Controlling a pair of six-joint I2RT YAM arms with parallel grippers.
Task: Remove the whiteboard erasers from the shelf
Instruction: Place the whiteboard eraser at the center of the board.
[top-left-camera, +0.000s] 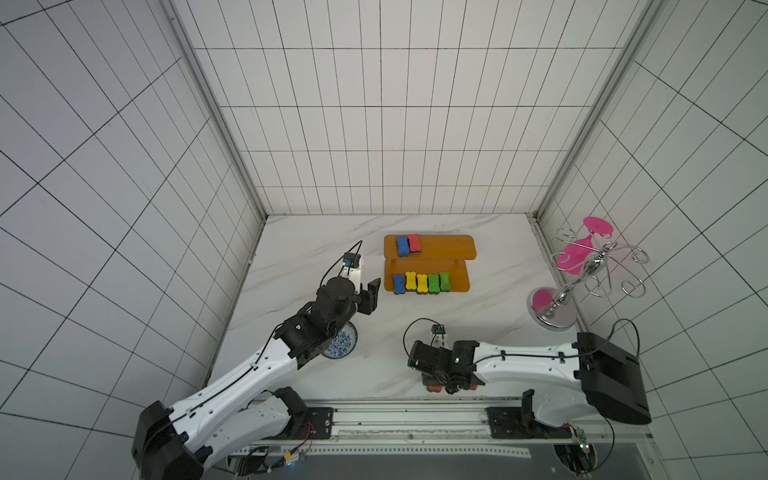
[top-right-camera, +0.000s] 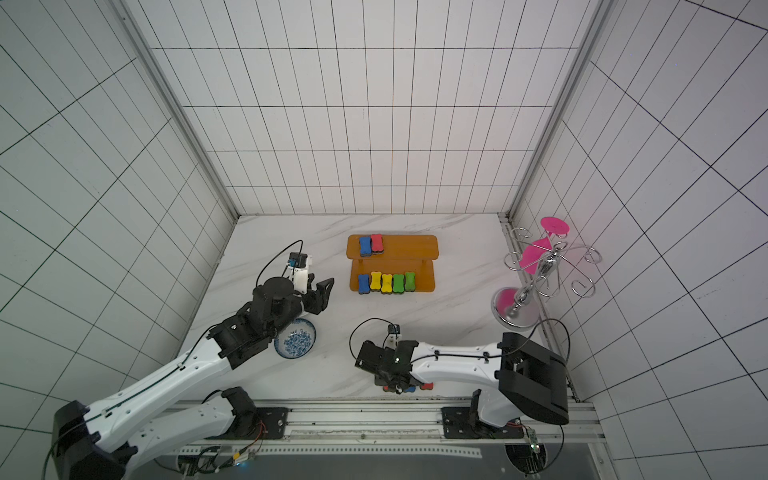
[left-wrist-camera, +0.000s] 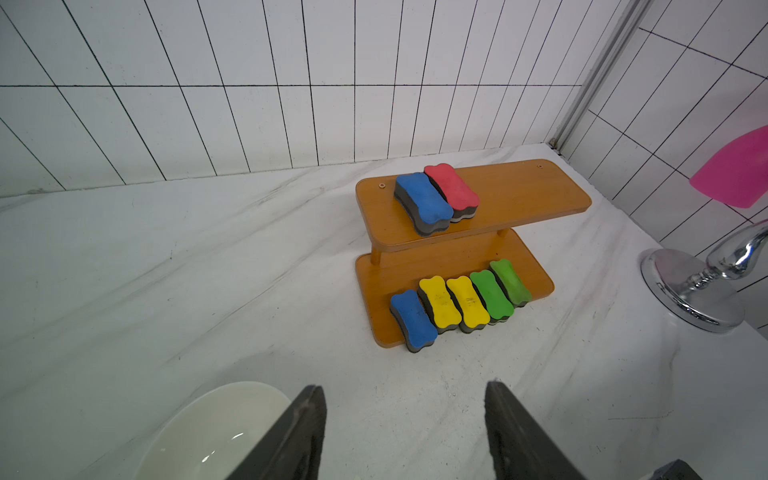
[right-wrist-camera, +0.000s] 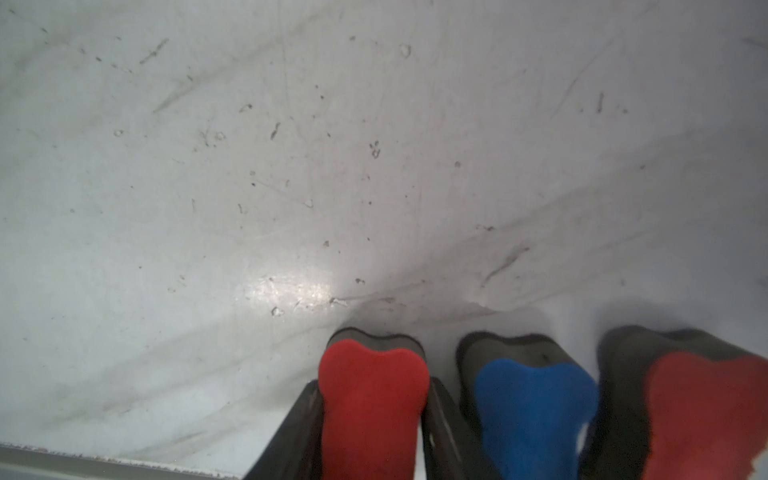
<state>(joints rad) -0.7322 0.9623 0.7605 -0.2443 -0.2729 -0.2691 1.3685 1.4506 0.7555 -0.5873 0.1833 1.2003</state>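
The orange two-tier shelf (top-left-camera: 449, 247) (left-wrist-camera: 519, 195) stands mid-table. A blue eraser (top-left-camera: 402, 245) and a red one (top-left-camera: 414, 243) lie on its upper board. The lower board carries a row of blue (left-wrist-camera: 413, 318), two yellow (left-wrist-camera: 440, 301) and two green (left-wrist-camera: 492, 293) erasers. My left gripper (left-wrist-camera: 405, 399) (top-left-camera: 371, 296) hovers open and empty left of the shelf. At the table's front edge my right gripper (right-wrist-camera: 373, 384) points down, its fingers flanking a red eraser (right-wrist-camera: 374, 399) that rests on the table, with a thin gap on one side. A blue eraser (right-wrist-camera: 536, 407) and another red one (right-wrist-camera: 706, 415) lie beside it.
A blue-patterned bowl (top-left-camera: 343, 343) (left-wrist-camera: 216, 428) sits under my left wrist. A chrome wire rack with pink discs (top-left-camera: 582, 274) stands at the right wall. The metal rail (top-left-camera: 415, 409) runs just in front of the front-edge erasers.
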